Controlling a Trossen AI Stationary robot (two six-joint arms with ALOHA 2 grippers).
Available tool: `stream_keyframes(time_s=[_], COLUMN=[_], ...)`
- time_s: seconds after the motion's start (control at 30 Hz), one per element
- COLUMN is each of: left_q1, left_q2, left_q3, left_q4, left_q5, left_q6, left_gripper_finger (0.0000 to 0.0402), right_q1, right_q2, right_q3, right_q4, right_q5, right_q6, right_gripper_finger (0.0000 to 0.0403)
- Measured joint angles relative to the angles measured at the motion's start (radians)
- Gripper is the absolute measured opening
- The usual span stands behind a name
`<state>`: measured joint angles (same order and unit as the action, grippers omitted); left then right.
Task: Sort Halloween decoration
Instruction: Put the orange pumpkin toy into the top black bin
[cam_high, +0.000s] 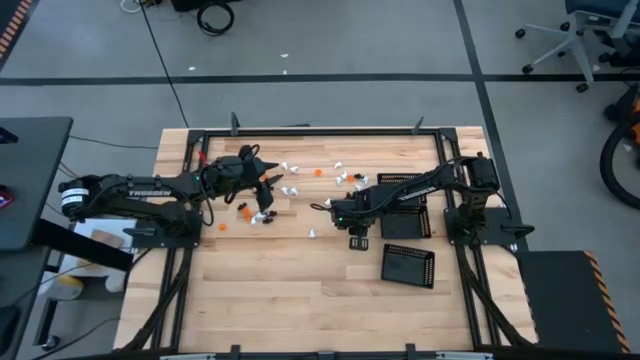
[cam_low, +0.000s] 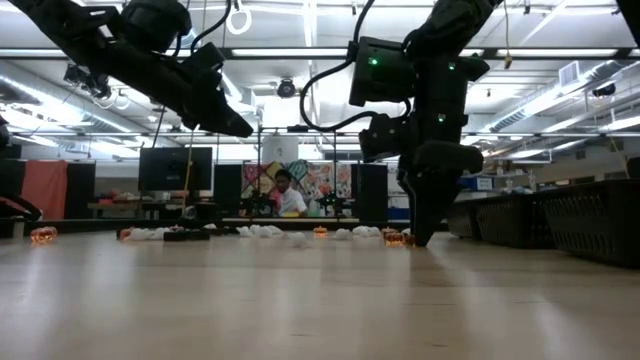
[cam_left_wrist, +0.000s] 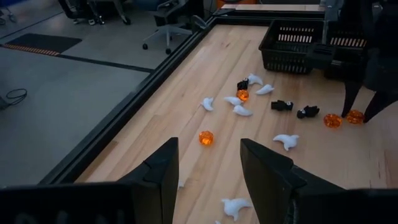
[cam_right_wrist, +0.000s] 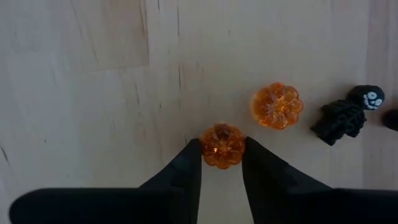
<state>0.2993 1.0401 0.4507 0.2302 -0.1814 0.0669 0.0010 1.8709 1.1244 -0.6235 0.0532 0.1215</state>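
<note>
I am bringing the right gripper (cam_right_wrist: 222, 163) down onto an orange pumpkin piece (cam_right_wrist: 222, 145) near the middle of the wooden table (cam_high: 290, 290); its two fingers are pinching the piece from both sides, touching it, with the pumpkin still resting on the wood. A second orange pumpkin (cam_right_wrist: 277, 106) is lying just beside it and a black figure with a white face (cam_right_wrist: 348, 113) a little further on, so I am judging that the lift should go straight up, the squeeze kept centred on the pumpkin's widest part, to avoid nudging the neighbour. The left gripper (cam_left_wrist: 205, 168) is hovering above the table on its own side, fingers spread and holding nothing. The Halloween decoration (cam_high: 300, 185) is lying scattered across the far half of the table between the two arms: white ghosts, orange pumpkins, black figures. Black perforated trays (cam_high: 408, 265) are sitting near the right arm's base. The surface is pale butcher-block wood inside a black frame. Beyond it, a grey floor, an office chair (cam_high: 560, 40), and in the low view a lit workshop with a seated person (cam_low: 288, 195) far behind.
</note>
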Motion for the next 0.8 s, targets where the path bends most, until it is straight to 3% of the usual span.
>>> stream_keyframes(time_s=[0.6, 0.8], left_q1=[0.0, 0.0], left_q2=[0.0, 0.0], left_q3=[0.0, 0.0], left_q4=[0.0, 0.0], left_q5=[0.0, 0.0], left_q6=[-0.003, -0.003], left_gripper_finger=[0.0157, 0.0157], right_q1=[-0.003, -0.011], right_q2=[-0.03, -0.045], right_q3=[-0.002, 0.026], right_q4=[-0.025, -0.109], right_q5=[0.011, 0.021], right_q6=[-0.011, -0.034], right_gripper_finger=[0.0099, 0.0099])
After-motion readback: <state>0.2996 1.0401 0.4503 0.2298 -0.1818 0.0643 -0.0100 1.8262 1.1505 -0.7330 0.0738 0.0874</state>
